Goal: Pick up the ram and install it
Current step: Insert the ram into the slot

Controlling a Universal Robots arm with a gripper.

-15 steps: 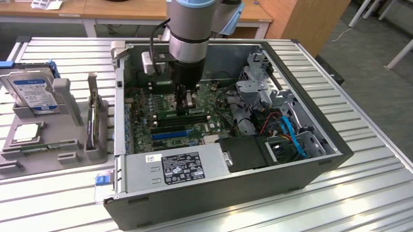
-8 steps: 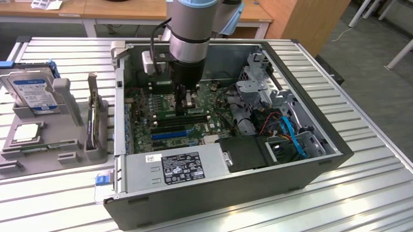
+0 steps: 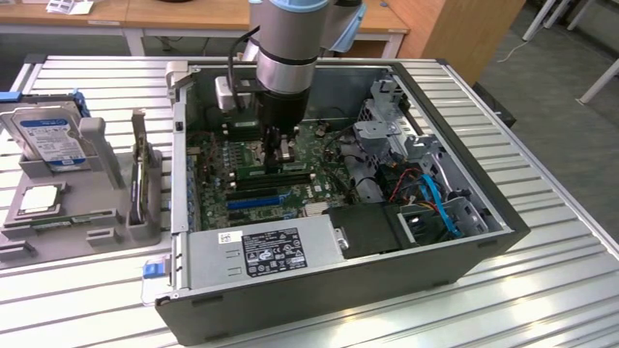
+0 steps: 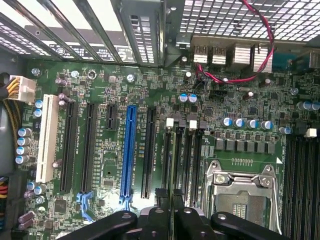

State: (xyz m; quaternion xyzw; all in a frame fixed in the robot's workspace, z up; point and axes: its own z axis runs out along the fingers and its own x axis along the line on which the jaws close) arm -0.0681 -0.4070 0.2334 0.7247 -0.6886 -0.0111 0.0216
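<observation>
In the middle of the exterior view the jaws reach straight down into the open computer case (image 3: 320,297) on the counter (image 3: 546,290), drawn in narrow and gripping the upper edge of the ram (image 3: 301,172) (so far as this angle lets one judge). The ram sits directly beneath them, its long axis running left to right across the frame, parallel with the memory slots (image 3: 254,190) just below it.
</observation>
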